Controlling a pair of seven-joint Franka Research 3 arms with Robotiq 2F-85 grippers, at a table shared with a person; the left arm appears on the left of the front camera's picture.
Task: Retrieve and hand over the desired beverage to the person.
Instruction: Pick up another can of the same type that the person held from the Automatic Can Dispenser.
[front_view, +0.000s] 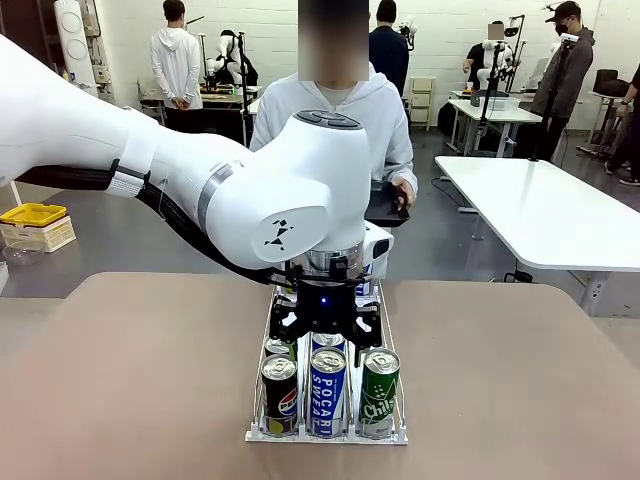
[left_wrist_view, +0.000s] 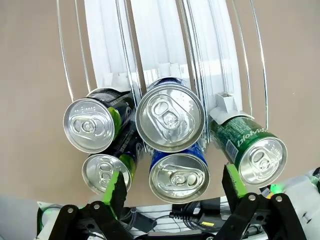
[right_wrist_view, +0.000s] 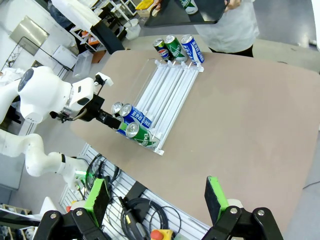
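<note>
Left gripper (front_view: 324, 342) of mine, jaws spread and holding nothing, hangs at centre frame over the middle lane of a white wire rack (front_view: 400, 436), just behind the front row of cans. Front row, left to right: Pepsi can (front_view: 279, 396), Pocari Sweat can (front_view: 327, 392), green Chilsung can (front_view: 379, 392); two further can tops show directly behind the first two. Seen from the left wrist, my green pads (left_wrist_view: 111, 184) rise from the bottom edge on either side of the lower blue can top (left_wrist_view: 179, 177), apart from it; whether they are level with it I cannot tell. Which drink is wanted the frames do not show. Person (front_view: 335, 110) in a white hooded jacket stands at upper centre, beyond the far edge of the table (front_view: 120, 380), one hand (front_view: 402, 189) on a dark flat panel (front_view: 383, 206). Right gripper (right_wrist_view: 157, 195), jaws wide and empty, sits at the bottom of its own view, near the table's lower edge and well apart from the rack; three more cans (right_wrist_view: 175, 47) lie at the rack's far end, near the person
</note>
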